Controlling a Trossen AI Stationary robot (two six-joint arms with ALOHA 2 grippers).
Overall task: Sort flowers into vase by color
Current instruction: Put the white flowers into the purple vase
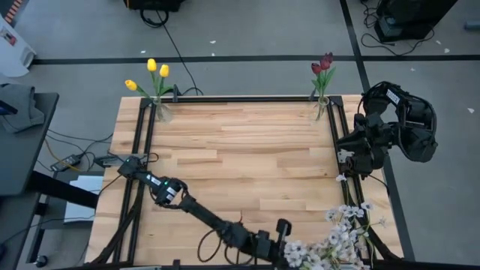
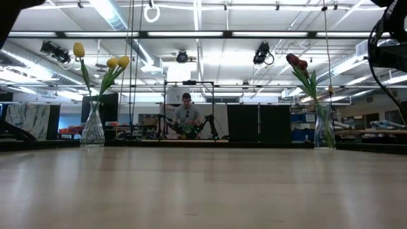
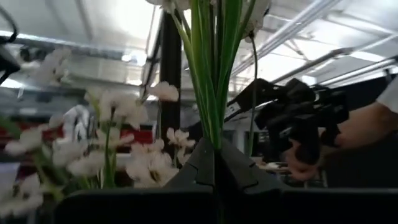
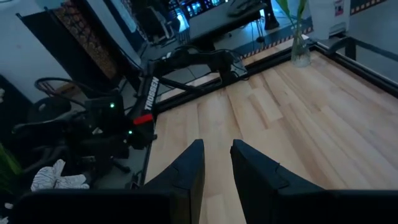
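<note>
Sprays of small whitish blossoms [image 1: 346, 234] are at the table's near right corner. My left gripper [image 1: 288, 241] reaches there and is shut on their green stems [image 3: 213, 93]; blossoms [image 3: 127, 134] show beside it in the left wrist view. Yellow tulips [image 1: 155, 72] stand in a glass vase [image 1: 162, 112] at the far left corner, seen also as yellow tulips [image 2: 105, 63] in the low view. Dark red tulips [image 1: 323, 66] stand in a vase [image 1: 321, 109] at the far right, also red tulips [image 2: 297, 62]. My right gripper [image 4: 216, 163] waits, open by a narrow gap, over the right edge. My left gripper pinches a bundle of several thin green stems [image 3: 214, 134] between its two fingers. The stems run on past the fingertips [image 3: 200, 158] and out of the wrist picture. The flowers are lifted off the table.
A black frame [image 1: 240, 98] rims the wooden table [image 1: 240, 157]. My right arm [image 1: 379, 135] is folded beyond the right edge. A person [image 2: 186, 114] sits far behind the table; a person's arm [image 3: 373, 124] shows in the left wrist view.
</note>
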